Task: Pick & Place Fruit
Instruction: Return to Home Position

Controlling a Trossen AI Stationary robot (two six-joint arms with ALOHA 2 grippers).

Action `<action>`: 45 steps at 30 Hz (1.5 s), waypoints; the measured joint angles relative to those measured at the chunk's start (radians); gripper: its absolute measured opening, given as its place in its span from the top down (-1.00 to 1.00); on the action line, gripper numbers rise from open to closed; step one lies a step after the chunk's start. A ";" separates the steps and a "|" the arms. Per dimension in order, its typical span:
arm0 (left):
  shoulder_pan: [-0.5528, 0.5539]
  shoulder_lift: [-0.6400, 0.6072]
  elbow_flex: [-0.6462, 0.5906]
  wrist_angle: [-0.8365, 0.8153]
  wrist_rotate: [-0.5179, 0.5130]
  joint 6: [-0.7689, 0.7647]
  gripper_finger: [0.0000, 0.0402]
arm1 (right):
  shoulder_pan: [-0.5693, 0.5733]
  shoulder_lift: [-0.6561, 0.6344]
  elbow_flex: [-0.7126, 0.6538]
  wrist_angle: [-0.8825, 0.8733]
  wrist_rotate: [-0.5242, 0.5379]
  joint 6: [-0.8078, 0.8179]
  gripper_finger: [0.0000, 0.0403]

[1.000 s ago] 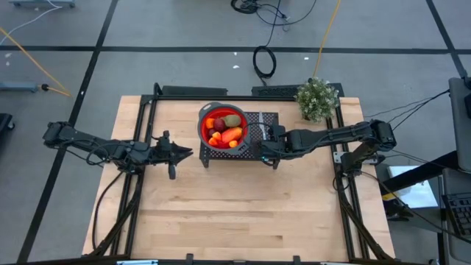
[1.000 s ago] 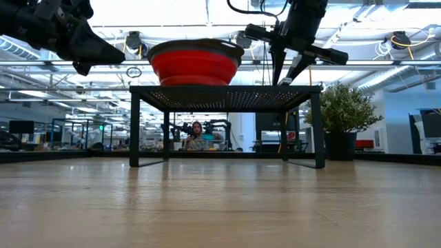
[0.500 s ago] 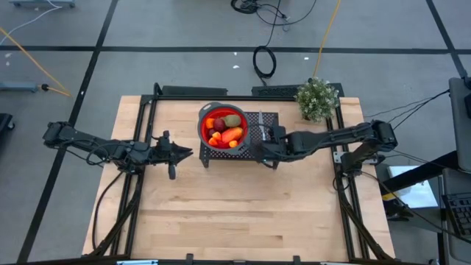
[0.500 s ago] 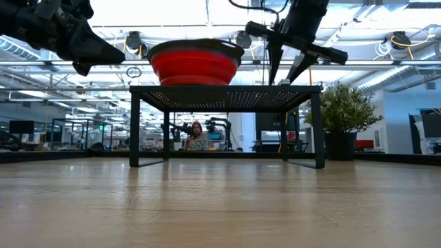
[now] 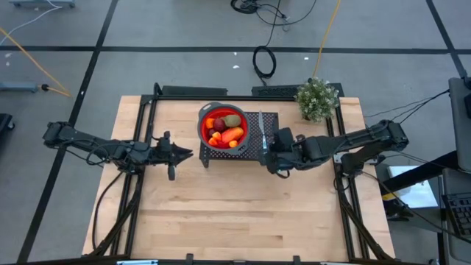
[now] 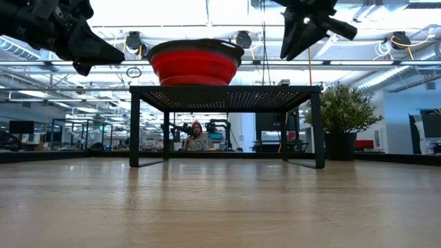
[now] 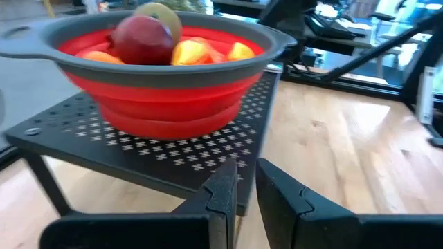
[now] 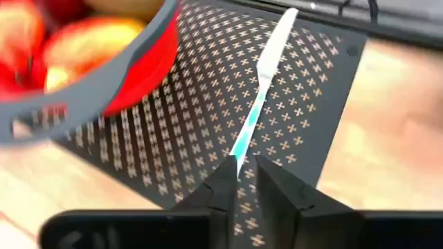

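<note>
left pincer (image 5: 189,153) and right pincer (image 5: 267,156) both closed, empty; fruit (image 5: 227,131) in bowl (image 7: 166,104).

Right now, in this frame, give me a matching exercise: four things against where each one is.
Things: 1 bowl; 2 knife; 3 plant; 4 left gripper.
Places: A at a corner of the table; B hovering beside the shelf; C lying flat on the shelf; D standing on the shelf, holding fruit.
Pairs: 1-D, 2-C, 3-A, 4-B.
The right gripper hangs near the knife.
</note>
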 joint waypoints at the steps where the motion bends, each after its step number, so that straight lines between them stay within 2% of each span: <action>1: 0.000 0.000 0.000 0.000 0.013 0.000 0.75 | 0.001 -0.001 0.000 0.000 0.002 -0.056 0.80; 5: 0.000 0.000 0.000 0.001 0.069 0.000 0.75 | 0.001 -0.004 0.000 0.004 -0.011 -0.288 0.97; 11: 0.000 0.000 0.000 0.014 0.086 0.001 0.75 | -0.012 -0.020 0.000 0.005 -0.112 -0.585 0.99; 16: 0.000 0.000 0.000 0.048 0.058 0.028 0.75 | -0.025 -0.084 -0.030 0.022 -0.164 -0.764 1.00; 22: 0.000 0.000 0.000 0.075 0.034 0.036 0.75 | -0.046 -0.286 -0.212 0.200 -0.305 -0.871 1.00; 29: 0.001 0.000 0.000 0.084 0.006 0.037 0.75 | -0.099 -0.568 -0.466 0.488 -0.644 -1.068 1.00; 33: 0.001 0.000 0.000 0.084 -0.031 0.053 0.75 | -0.130 -0.702 -0.562 0.539 -0.805 -1.174 1.00; 36: 0.001 0.000 0.000 0.084 -0.063 0.063 0.75 | -0.149 -0.791 -0.606 0.537 -0.843 -1.192 1.00; 41: 0.003 -0.003 0.000 0.084 -0.070 0.083 0.75 | -0.179 -0.925 -0.650 0.537 -0.845 -1.225 1.00; 45: 0.003 -0.054 0.000 0.083 -0.071 0.123 0.75 | -0.195 -1.026 -0.676 0.537 -0.843 -1.238 1.00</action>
